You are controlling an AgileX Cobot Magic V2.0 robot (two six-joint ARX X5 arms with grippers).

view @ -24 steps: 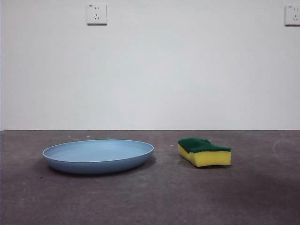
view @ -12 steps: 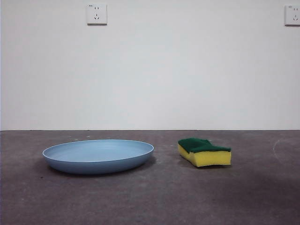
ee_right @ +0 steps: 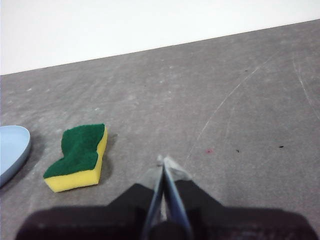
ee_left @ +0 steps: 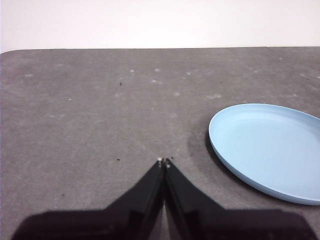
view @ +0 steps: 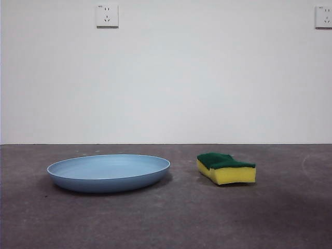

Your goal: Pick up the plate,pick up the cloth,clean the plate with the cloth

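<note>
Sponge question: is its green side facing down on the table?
No, the sponge lies with its dark green scouring layer on top and the yellow foam resting on the table.

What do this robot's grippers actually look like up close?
Each is a pair of flat black jaws tapering to a narrow tip. The left gripper looks matte black, with tiny pale specks at the tips. The right gripper has pale, see-through strips along its inner edges. No cables or markings show.
</note>
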